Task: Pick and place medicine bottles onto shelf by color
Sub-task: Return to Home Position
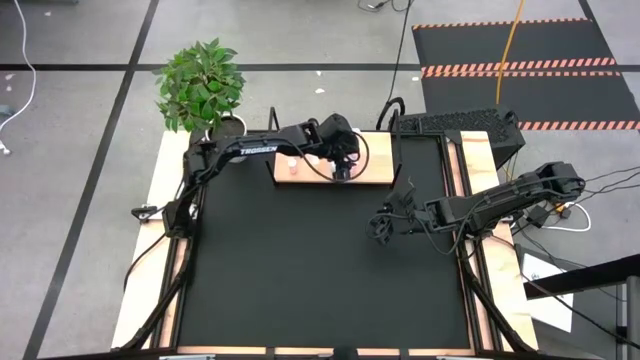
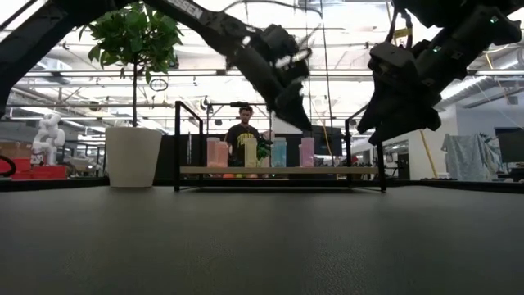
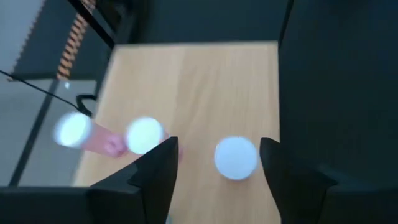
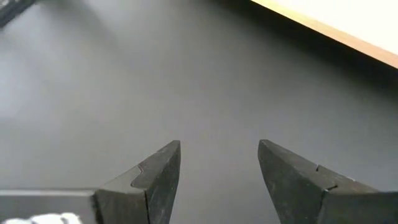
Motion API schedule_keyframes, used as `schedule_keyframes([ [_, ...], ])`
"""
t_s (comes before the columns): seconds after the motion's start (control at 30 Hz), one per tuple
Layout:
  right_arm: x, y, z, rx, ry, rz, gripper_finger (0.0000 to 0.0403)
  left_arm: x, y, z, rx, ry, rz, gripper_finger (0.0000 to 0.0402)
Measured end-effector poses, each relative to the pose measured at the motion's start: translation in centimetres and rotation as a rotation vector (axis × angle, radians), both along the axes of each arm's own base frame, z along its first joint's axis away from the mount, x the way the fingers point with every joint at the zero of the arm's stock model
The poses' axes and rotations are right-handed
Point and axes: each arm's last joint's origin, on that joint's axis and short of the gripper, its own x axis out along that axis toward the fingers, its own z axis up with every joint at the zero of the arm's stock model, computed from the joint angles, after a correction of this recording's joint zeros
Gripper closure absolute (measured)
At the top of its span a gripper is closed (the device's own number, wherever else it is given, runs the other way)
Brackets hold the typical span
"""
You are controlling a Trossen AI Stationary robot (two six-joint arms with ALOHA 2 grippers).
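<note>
Bottles [image 2: 279, 152] stood grouped on the shelf [image 1: 378, 160] at twelve o'clock, none on the mat [image 1: 320, 280]; sorting looked done. My left gripper [image 3: 219, 163] hung above them, jaws spread, empty; my right gripper [image 4: 219, 158] likewise, at three o'clock.

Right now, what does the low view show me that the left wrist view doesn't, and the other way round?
Only the low view: the coloured bodies of the small white-capped medicine bottles in a row, pink, yellow and teal among them; the white plant pot; a person behind; the right tool, raised. Only the left wrist view: caps from above, one white round cap under the gap of the open left tool, two pink-bodied bottles beside it. Both: the light tan wooden shelf board, bottles, that tool.
</note>
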Motion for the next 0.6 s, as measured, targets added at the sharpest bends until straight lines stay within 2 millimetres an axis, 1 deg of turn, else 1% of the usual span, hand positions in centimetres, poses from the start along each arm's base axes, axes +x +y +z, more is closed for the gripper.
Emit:
schedule_keyframes([
  [0.2,0.7,0.0,0.7,-0.014,-0.090,0.026,0.0191,-1.3,-0.5,4.0,0.032,-0.070,-0.003,0.0131],
  [0.3,1.1,-0.2,1.6,-0.028,-0.166,0.066,0.0191,-2.6,-1.3,6.8,0.042,-0.107,-0.005,0.0116],
  [0.4,1.5,-0.6,3.4,-0.061,-0.300,0.136,0.0191,-4.6,-2.4,10.9,0.043,-0.197,0.014,0.0111],
  [0.5,1.4,-1.2,5.7,-0.190,-0.450,0.218,0.0195,-7.0,-3.3,15.0,0.015,-0.316,0.058,0.0117],
  [0.57,1.1,-1.6,7.4,-0.303,-0.541,0.287,0.0208,-8.4,-3.8,17.0,0.000,-0.376,0.079,0.0129],
  [0.6,0.9,-1.9,8.2,-0.352,-0.587,0.318,0.0220,-9.1,-4.0,17.7,-0.006,-0.392,0.087,0.0140],
])
